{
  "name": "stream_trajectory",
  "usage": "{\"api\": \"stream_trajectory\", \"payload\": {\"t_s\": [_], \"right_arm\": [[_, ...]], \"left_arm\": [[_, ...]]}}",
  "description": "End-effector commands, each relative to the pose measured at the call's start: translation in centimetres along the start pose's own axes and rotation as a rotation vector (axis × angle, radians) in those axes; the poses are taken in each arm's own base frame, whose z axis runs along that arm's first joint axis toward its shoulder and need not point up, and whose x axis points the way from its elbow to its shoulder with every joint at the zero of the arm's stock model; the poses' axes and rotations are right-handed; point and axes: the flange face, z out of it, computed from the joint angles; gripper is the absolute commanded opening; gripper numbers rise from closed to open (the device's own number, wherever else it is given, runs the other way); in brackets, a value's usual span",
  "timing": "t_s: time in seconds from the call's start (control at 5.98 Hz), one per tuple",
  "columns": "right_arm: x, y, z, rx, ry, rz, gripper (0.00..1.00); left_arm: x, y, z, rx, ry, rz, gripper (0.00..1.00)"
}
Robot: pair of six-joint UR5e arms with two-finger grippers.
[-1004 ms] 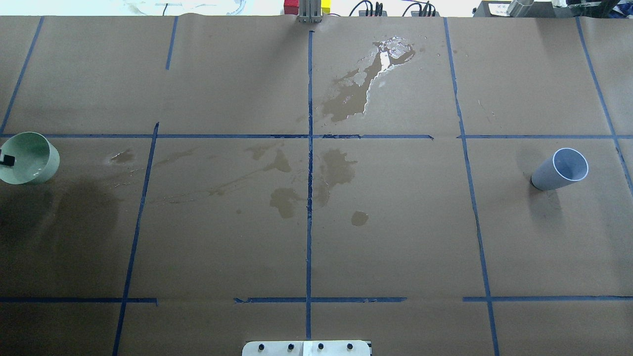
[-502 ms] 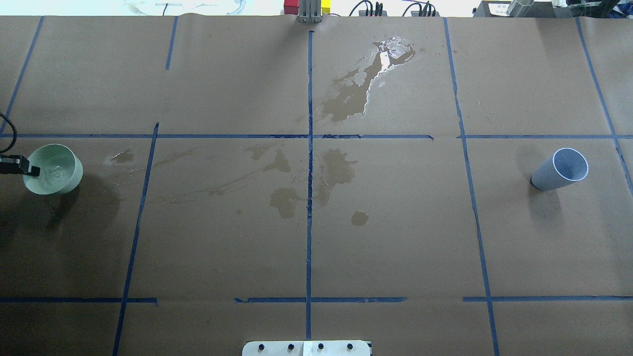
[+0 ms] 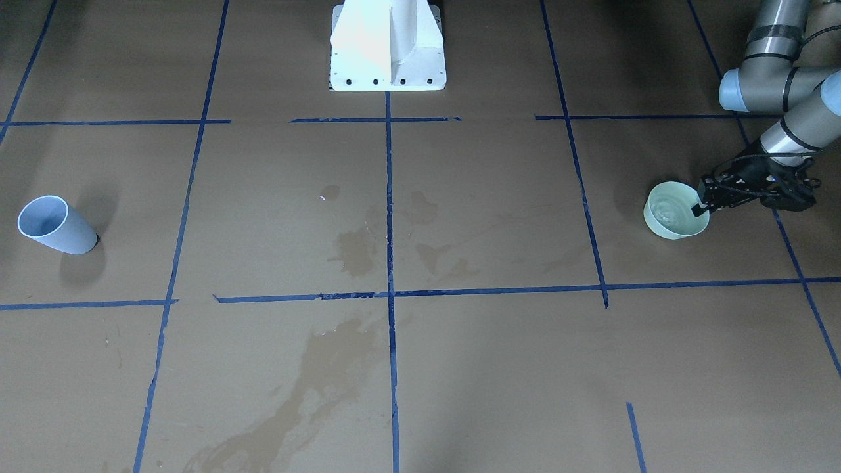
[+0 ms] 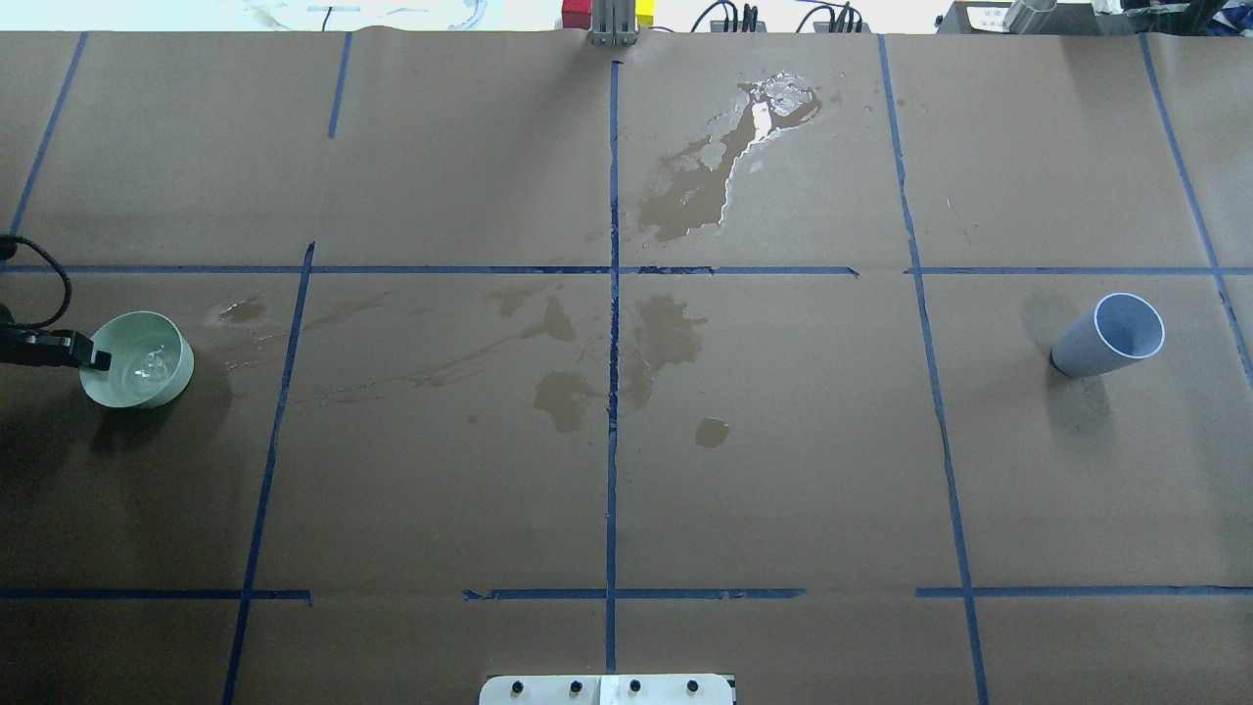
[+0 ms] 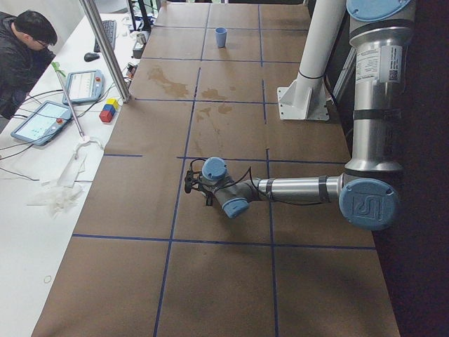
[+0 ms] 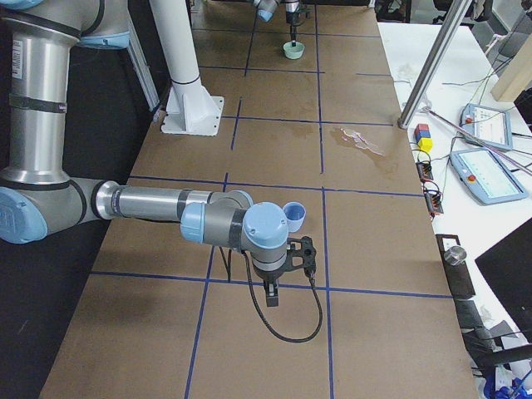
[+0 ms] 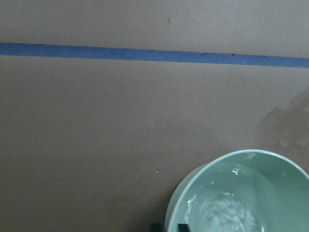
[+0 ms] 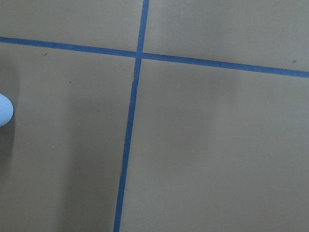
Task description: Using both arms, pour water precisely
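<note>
While water (image 7: 223,213) is rippling inside, my left gripper (image 4: 96,359) is releasing the pale-green round bowl (image 4: 139,372) at its rim, level against spilling | right gripper (image 6: 274,291): jaw state, I cannot tell.

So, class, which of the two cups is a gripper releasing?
The pale green cup, being released at its rim by the left gripper and rippling with water; the blue cup stands alone, untouched.

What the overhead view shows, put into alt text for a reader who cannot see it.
The left gripper, at the left edge, releases the rim of a green bowl holding water. A pale blue cup stands far right on the brown-papered table, gridded with blue tape; wet patches darken its middle.
</note>
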Motion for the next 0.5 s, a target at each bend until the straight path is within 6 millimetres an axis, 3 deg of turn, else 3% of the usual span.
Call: {"api": "stream_trajectory", "payload": {"t_s": [0.0,0.17,0.33], "right_arm": [[0.0,0.0,0.0,0.001,0.000,-0.001,1.00],[0.0,0.0,0.0,0.001,0.000,-0.001,1.00],[-0.1,0.0,-0.1,0.002,0.000,-0.002,1.00]], "left_arm": [[0.5,-0.1,-0.2,-0.005,0.012,0.003,0.99],[0.9,-0.3,-0.8,-0.008,0.025,0.004,1.00],[-0.3,-1.0,-2.3,0.010,0.023,-0.021,1.00]]}}
